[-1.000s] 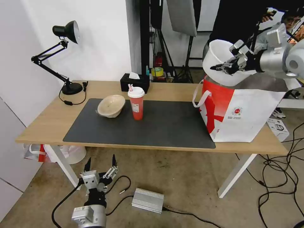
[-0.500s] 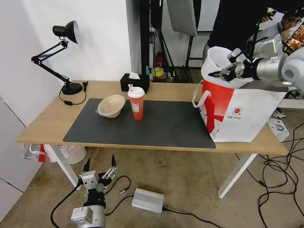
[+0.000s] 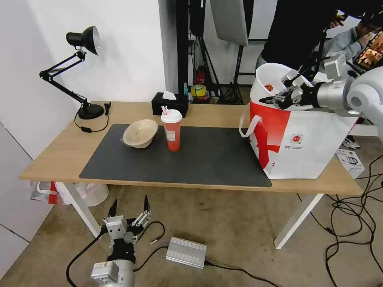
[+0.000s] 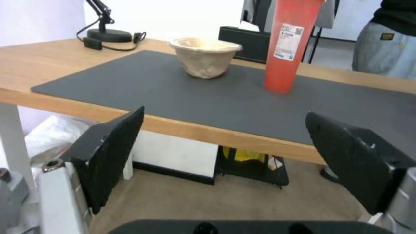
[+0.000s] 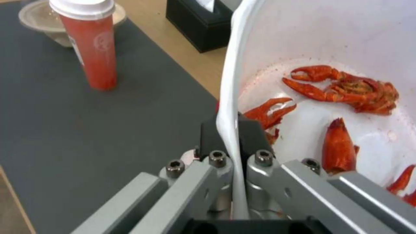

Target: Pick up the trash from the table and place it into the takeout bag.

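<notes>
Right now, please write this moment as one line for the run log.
right pincer: shut on white bowl rim, in bag mouth | left pincer: open, below table | cup, paper bowl: on mat

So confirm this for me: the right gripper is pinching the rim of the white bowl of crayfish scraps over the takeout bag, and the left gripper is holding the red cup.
Not quite. The left gripper holds nothing; the head view shows it open, low in front of the table, and the red cup stands untouched on the mat. The right gripper does pinch the white bowl's rim over the takeout bag.
</notes>
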